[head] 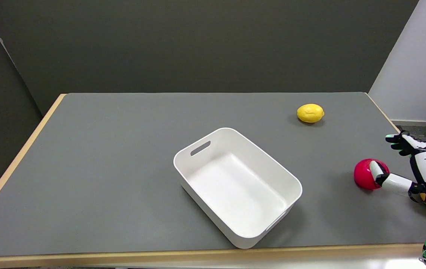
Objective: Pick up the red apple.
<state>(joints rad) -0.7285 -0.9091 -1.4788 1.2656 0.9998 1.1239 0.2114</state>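
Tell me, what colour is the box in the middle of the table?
White, plain; the box shows clearly in the head view.

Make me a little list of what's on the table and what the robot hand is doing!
apple: red, near the table's right edge
hand: one finger on the apple, other fingers spread above; not holding it yet
lemon: yellow, far right, alone
bin: white, middle, nothing inside
table: grey top
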